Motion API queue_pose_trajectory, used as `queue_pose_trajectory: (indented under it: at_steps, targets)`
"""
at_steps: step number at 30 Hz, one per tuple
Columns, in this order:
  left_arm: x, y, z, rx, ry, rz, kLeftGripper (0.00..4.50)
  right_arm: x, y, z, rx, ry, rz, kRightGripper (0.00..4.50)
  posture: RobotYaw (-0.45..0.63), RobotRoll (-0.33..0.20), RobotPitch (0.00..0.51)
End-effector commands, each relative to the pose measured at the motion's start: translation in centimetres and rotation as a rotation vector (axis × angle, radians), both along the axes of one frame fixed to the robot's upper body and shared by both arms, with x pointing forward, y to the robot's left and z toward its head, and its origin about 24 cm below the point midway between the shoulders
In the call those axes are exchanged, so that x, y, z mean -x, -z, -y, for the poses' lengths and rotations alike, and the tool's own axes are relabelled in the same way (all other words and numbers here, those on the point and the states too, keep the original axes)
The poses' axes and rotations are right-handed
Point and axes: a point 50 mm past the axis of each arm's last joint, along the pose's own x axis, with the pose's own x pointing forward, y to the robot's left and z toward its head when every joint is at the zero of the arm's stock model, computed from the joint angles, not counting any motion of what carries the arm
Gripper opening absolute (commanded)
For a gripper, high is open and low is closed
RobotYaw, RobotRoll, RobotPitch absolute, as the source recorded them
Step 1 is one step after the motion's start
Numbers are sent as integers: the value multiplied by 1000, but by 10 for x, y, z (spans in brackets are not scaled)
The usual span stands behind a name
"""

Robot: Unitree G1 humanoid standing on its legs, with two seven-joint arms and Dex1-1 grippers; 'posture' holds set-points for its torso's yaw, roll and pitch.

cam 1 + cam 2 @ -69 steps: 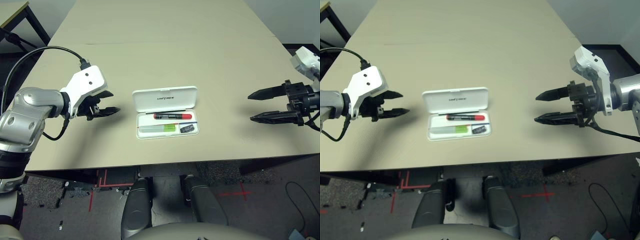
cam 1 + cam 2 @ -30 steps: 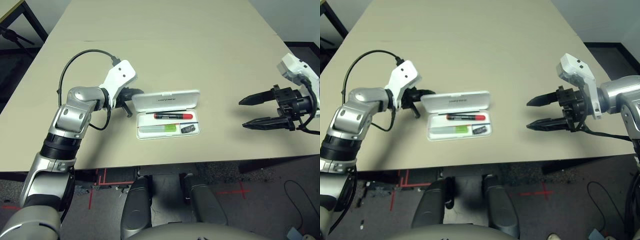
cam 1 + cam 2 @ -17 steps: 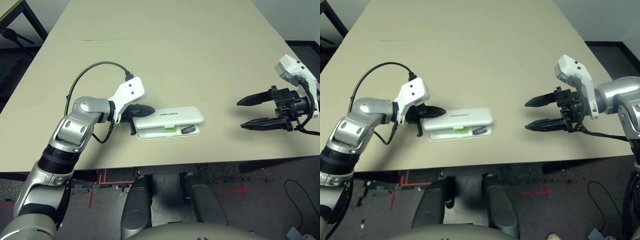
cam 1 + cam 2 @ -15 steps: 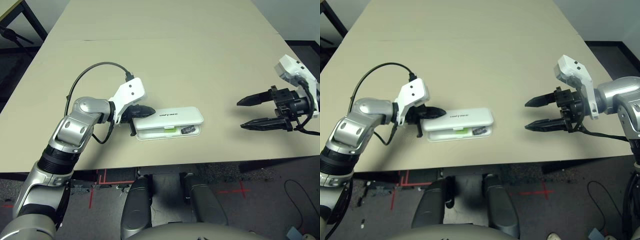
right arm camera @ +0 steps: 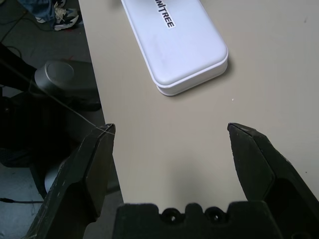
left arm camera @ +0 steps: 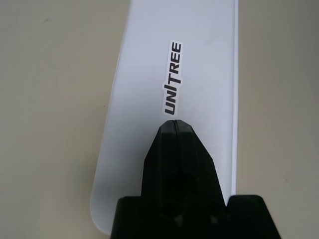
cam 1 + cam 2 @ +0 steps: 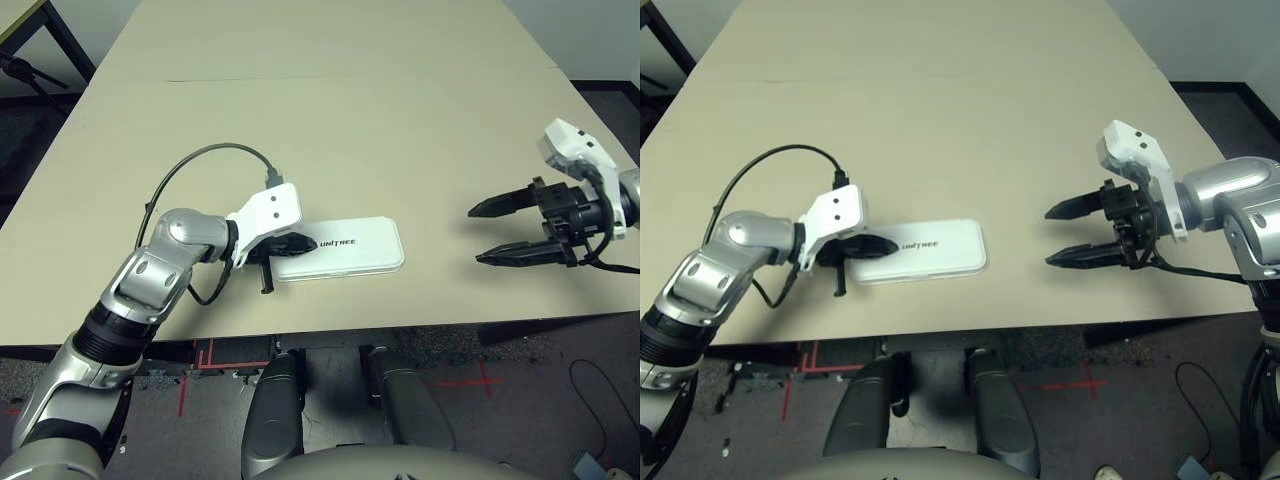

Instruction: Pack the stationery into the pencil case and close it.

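The pencil case (image 7: 340, 249) looks light, stiff, slippery — best pressed flat on its lid. Left fingers (image 6: 175, 130) together atop it; right fingers (image 5: 244, 149) apart, well clear.

A broad beige table (image 7: 330, 90) is seen, its top crossed by a faint seam (image 7: 420, 76) toward the far side. Dark speckled floor (image 7: 520, 360) is shown below the near edge, marked with red tape lines (image 7: 195, 355) and a red cross (image 7: 478, 382). A dark-framed stand (image 7: 35, 65) is placed at the far left corner.
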Motion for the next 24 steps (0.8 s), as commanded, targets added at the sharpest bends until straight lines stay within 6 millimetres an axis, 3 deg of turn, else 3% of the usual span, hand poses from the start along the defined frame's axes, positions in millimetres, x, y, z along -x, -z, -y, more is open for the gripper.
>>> queue_pose_trajectory:
  at_steps: [1, 5, 8, 12, 18, 24]
  targets:
    - [5, 24, -5, -60, -24, -86, 24, -1, 5, -5, 0, -13, 3, 4500, -53, 0, 211]
    - [0, 11, -2, 81, -65, -15, 24, -8, 6, -8, -61, 35, 71, 4500, -57, 0, 209]
    - [-7, -6, -3, 268, -128, 83, 653, -15, 8, -11, -169, 105, 143, 4500, -54, 0, 206]
    - [-15, -22, -16, 495, -300, 196, 2121, -25, 13, -14, -349, 247, 231, 4500, -54, 0, 206]
    - [-20, -25, -46, 650, -529, 313, 4465, -44, 23, -8, -507, 510, 389, 4500, -29, 0, 184]
    - [-37, -30, -101, 749, -855, 452, 4465, -70, 29, 19, -532, 901, 617, 4500, -25, 0, 177]
